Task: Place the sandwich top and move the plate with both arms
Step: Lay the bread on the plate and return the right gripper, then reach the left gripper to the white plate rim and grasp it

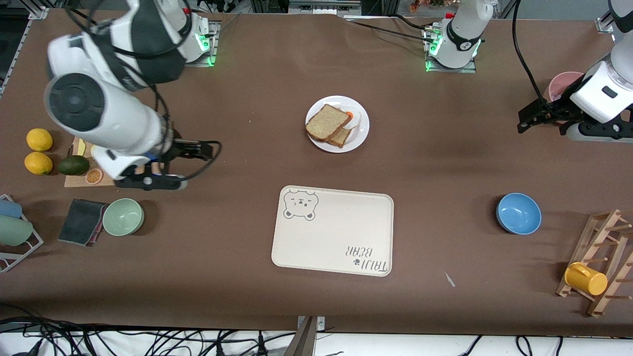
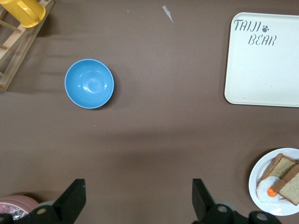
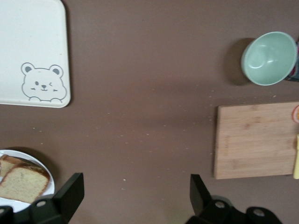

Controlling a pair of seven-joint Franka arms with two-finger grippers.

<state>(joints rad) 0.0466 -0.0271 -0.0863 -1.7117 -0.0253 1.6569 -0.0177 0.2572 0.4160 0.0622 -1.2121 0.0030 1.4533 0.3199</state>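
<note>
The white plate [image 1: 361,136] lies on the table between the arm bases and the tray. On it the sandwich top [image 1: 326,121], a pale tan slice with dark crust, rests partly over a smaller, darker slice [image 1: 340,137], beside a fried egg [image 1: 352,116]. My right gripper [image 1: 198,166] is open and empty over bare table beside the cutting board [image 1: 79,179]. My left gripper [image 1: 544,127] is open and empty over the table by a pink bowl [image 1: 564,84]. The plate [image 2: 253,181] and top slice [image 2: 292,187] also show in the left wrist view, and the plate [image 3: 28,156] and top slice [image 3: 23,182] in the right wrist view.
The cream bear-print tray [image 1: 336,232] lies nearer the front camera than the plate. A blue bowl [image 1: 518,213] and a wooden rack with a yellow mug [image 1: 586,278] are toward the left arm's end. A green bowl [image 1: 123,216], lemons [image 1: 39,139] and an avocado [image 1: 74,165] are toward the right arm's end.
</note>
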